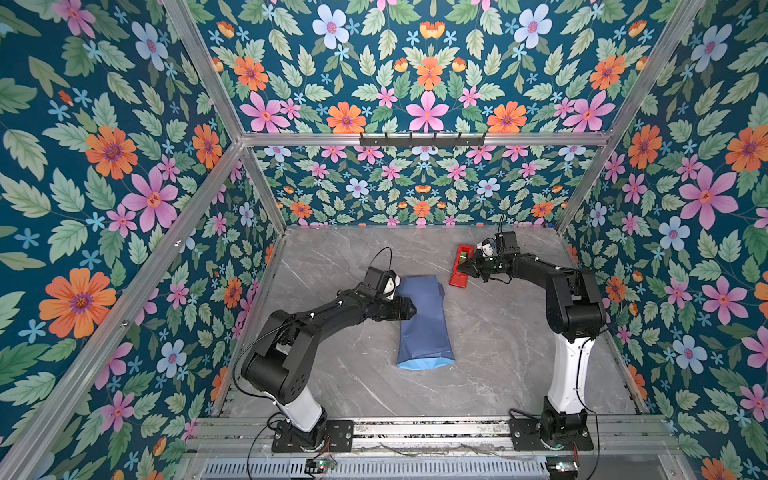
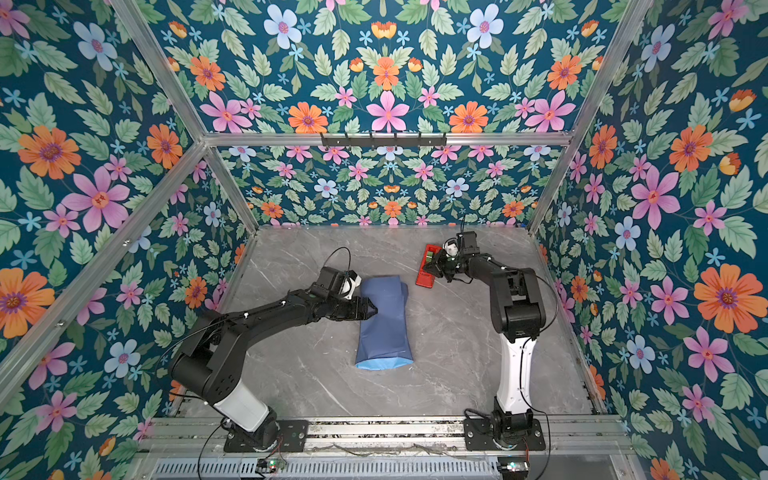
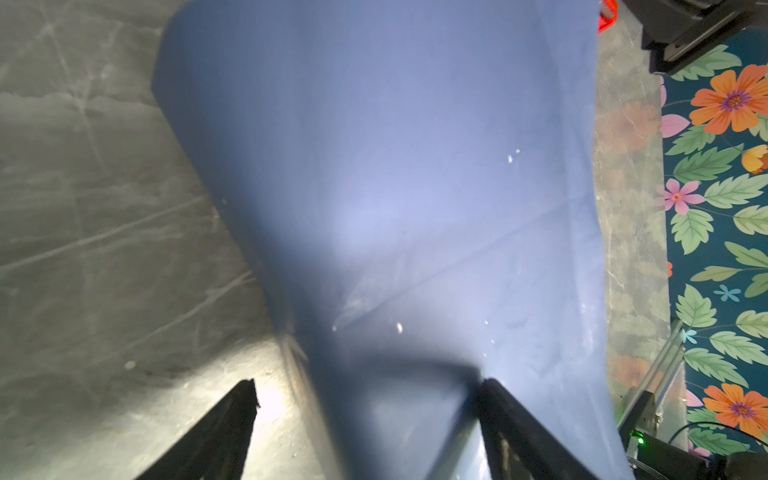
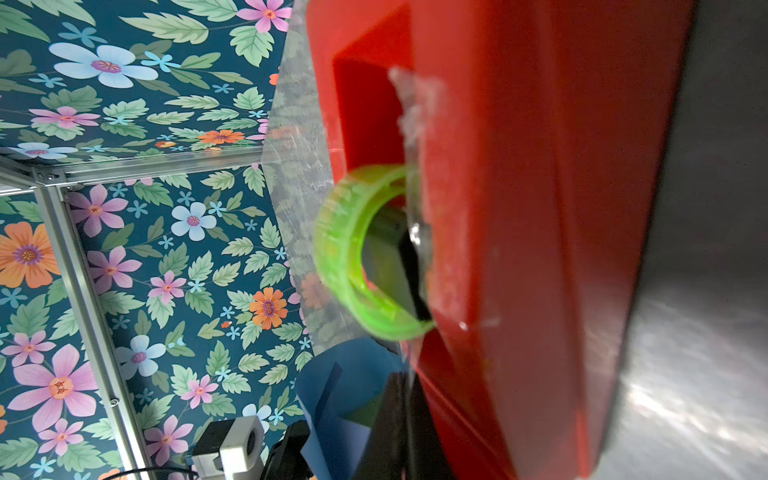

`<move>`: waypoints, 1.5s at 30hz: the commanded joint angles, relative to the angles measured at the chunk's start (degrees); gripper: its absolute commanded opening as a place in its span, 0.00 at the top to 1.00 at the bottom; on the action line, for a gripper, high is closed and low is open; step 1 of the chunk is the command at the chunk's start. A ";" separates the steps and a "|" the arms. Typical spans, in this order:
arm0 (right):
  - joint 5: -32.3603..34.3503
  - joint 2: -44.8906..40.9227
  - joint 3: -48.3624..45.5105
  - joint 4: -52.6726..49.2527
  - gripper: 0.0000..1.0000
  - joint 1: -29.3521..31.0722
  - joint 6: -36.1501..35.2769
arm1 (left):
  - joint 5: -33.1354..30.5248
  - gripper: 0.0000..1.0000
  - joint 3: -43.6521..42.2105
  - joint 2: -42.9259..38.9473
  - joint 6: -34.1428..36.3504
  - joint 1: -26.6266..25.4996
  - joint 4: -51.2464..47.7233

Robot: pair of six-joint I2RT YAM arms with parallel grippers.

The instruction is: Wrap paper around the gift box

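Gift box (image 4: 362,410) inside folded paper (image 1: 422,320)

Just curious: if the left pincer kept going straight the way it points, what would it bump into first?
The slate-blue paper folded into a long bundle; the left pincer seems to touch it, though depth is unclear.

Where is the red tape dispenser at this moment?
In both top views the red tape dispenser lies on the far right part of the table, right of the paper, with the right gripper at it.
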 commanded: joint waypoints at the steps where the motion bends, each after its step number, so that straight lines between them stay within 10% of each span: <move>1: -1.80 -1.10 -1.32 5.79 1.00 0.01 4.08 | -7.15 0.15 -0.70 1.20 1.59 -0.20 -8.82; 45: 1.00 -12.51 -22.45 20.25 1.00 3.73 11.01 | -7.66 0.15 -0.61 1.17 2.01 -0.19 -9.18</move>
